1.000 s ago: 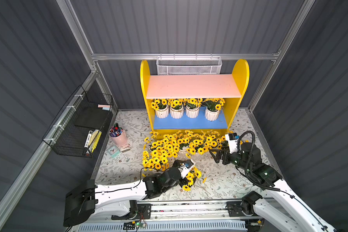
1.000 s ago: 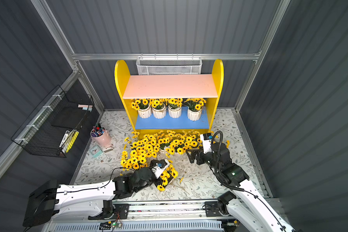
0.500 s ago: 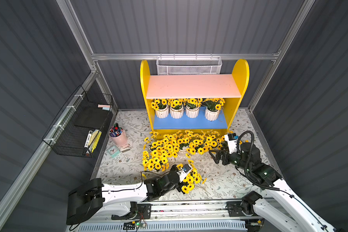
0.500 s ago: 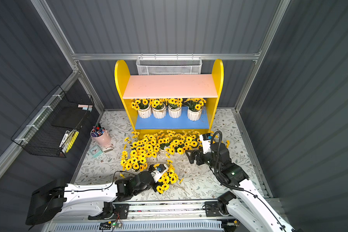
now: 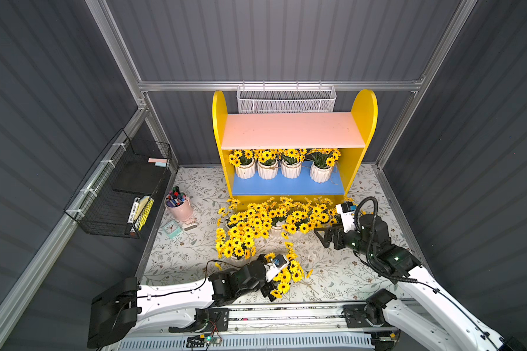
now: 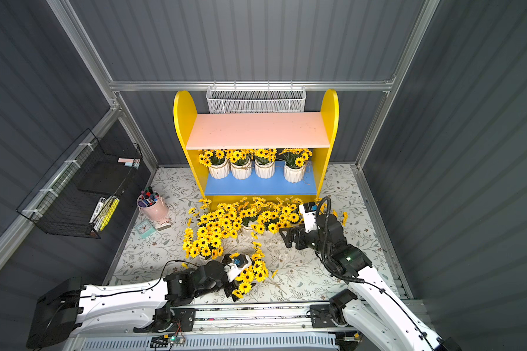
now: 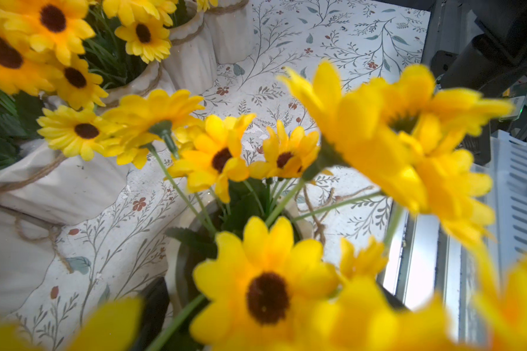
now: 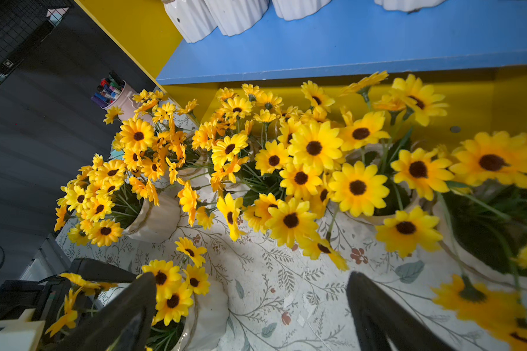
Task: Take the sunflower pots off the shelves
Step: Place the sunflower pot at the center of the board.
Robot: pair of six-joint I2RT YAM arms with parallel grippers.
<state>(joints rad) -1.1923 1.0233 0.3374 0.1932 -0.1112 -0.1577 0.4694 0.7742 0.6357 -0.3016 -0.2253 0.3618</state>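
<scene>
While four pots (image 5: 291,169) sit shelved, the left gripper (image 7: 271,291) gapes round a floor pot (image 7: 172,258) and the empty, wide-open right gripper (image 8: 250,276) should fetch next.

my L arm (image 5: 177,296) drawn back a touch toward near edge, forearm lying lower, L gripper (image 5: 273,288) & the sunflower pot (image 5: 288,275) between its fingers now sitting slightly nearer

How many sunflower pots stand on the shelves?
4, all in a row on the blue board: three pots side by side, a fourth pot apart. The pink board holds none. Any behind them would be hidden.
</scene>
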